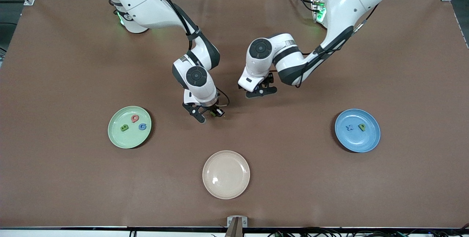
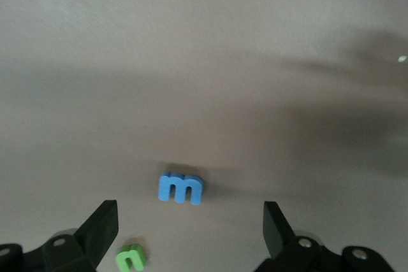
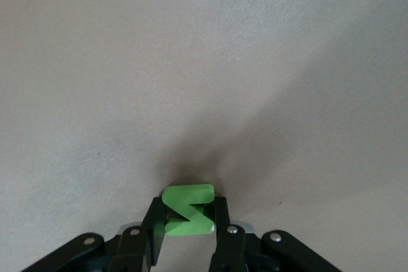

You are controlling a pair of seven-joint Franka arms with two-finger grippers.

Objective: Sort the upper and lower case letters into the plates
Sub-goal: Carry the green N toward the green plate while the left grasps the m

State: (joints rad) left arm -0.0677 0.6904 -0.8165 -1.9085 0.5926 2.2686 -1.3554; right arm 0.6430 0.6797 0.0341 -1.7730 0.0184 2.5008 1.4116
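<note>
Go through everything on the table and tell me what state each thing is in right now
Right gripper: shut on the green Z, low over the table mat.
Left gripper: open, above the blue m and green n, both lying loose.
Pale green plate: holds three letters.
Blue plate: holds two letters.
Cream plate: empty.

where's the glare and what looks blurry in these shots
Front view: a bright glint on the cream plate, arm shadows on the brown cloth. Left wrist view: soft focus, the blue m fuzzy, dark shadow smear across the cloth. Right wrist view: green letter sharp, shadow around it.
</note>
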